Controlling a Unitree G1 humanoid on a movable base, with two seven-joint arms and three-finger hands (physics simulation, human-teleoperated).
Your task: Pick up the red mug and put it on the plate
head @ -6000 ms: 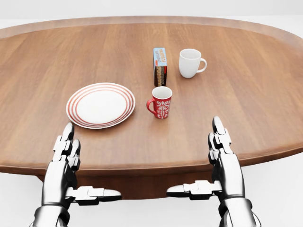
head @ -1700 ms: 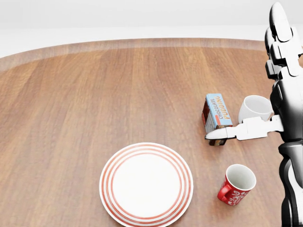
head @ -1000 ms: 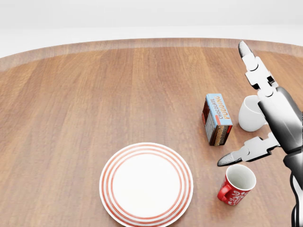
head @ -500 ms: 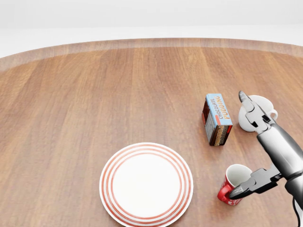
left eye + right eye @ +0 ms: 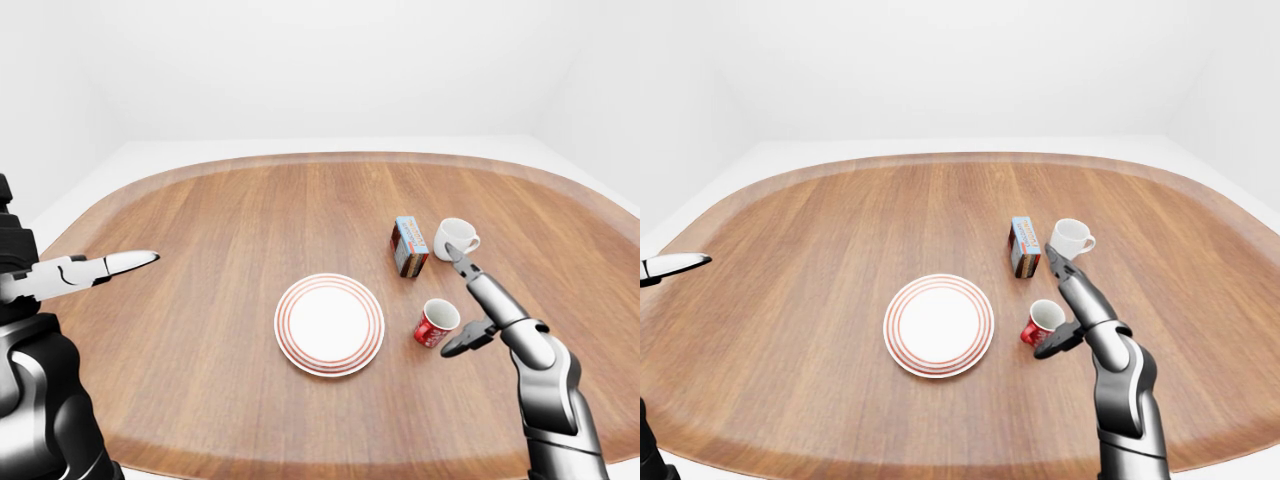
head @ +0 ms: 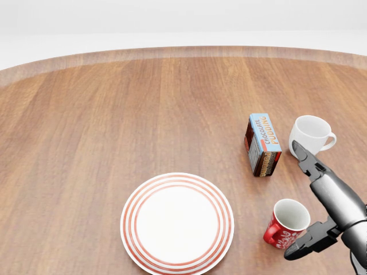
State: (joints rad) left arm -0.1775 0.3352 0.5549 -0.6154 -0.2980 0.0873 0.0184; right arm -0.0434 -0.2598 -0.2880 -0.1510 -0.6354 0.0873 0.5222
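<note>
Oval wooden table [image 6: 114,114] under white walls. Far left of the plate [image 6: 177,223] I see my left hand [image 5: 75,272], fingers extended, holding nothing. Red mug [image 6: 288,223] stands upright just right of the plate. Pudding box [image 6: 264,144] and white mug [image 6: 311,133] above it. My right hand [image 6: 321,203] is spread beside the red mug, not gripping.

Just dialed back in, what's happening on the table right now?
The right hand is open at the red mug, thumb by the mug's lower right side in the head view and fingers stretched up past it, not closed round it. The mug stands upright on the table, to the right of the striped plate, which holds nothing. A pudding box and a white mug stand above it. The left hand is raised, open, far left in the left-eye view.
</note>
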